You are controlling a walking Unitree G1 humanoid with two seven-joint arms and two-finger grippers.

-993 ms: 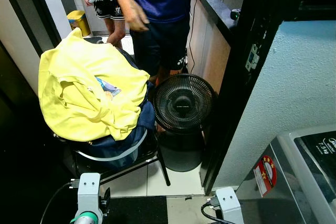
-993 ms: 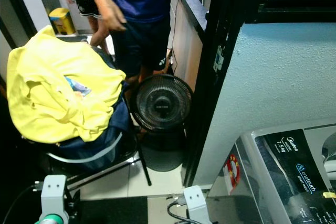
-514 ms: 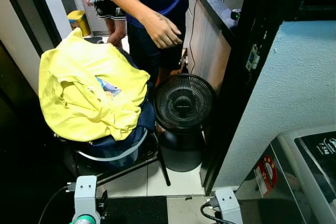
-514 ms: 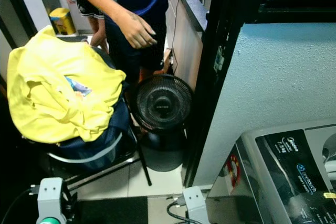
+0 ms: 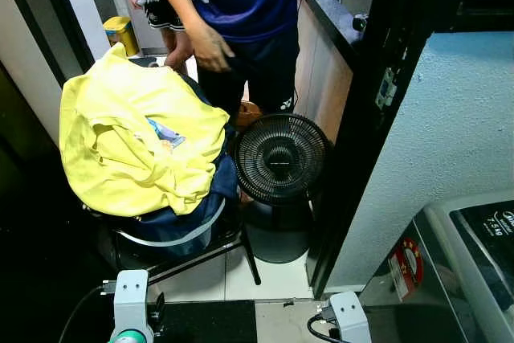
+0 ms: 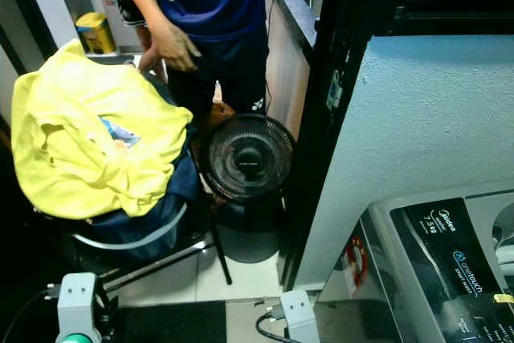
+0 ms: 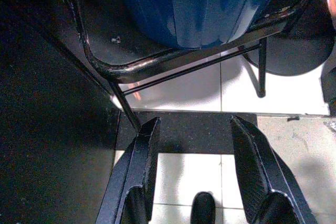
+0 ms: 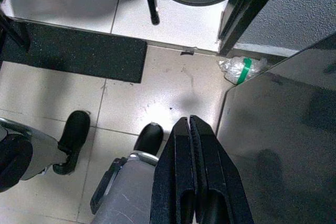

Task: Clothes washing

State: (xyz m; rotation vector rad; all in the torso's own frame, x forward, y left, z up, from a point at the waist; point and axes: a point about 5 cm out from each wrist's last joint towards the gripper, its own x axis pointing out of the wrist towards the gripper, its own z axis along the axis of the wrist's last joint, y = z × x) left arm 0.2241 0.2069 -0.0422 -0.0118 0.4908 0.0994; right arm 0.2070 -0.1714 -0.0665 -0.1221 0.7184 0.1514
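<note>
Left gripper fingers spread wide, empty — right gripper closed, empty; yellow garment heaped over blue basket.

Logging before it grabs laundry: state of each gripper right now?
Left gripper: open, holding nothing, above the floor.
Right gripper: closed, holding nothing.

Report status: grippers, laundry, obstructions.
Left gripper open, low by the chair; right gripper shut, idle. Yellow clothes heaped on blue basket, untouched. Person and fan crowd the basket.
</note>
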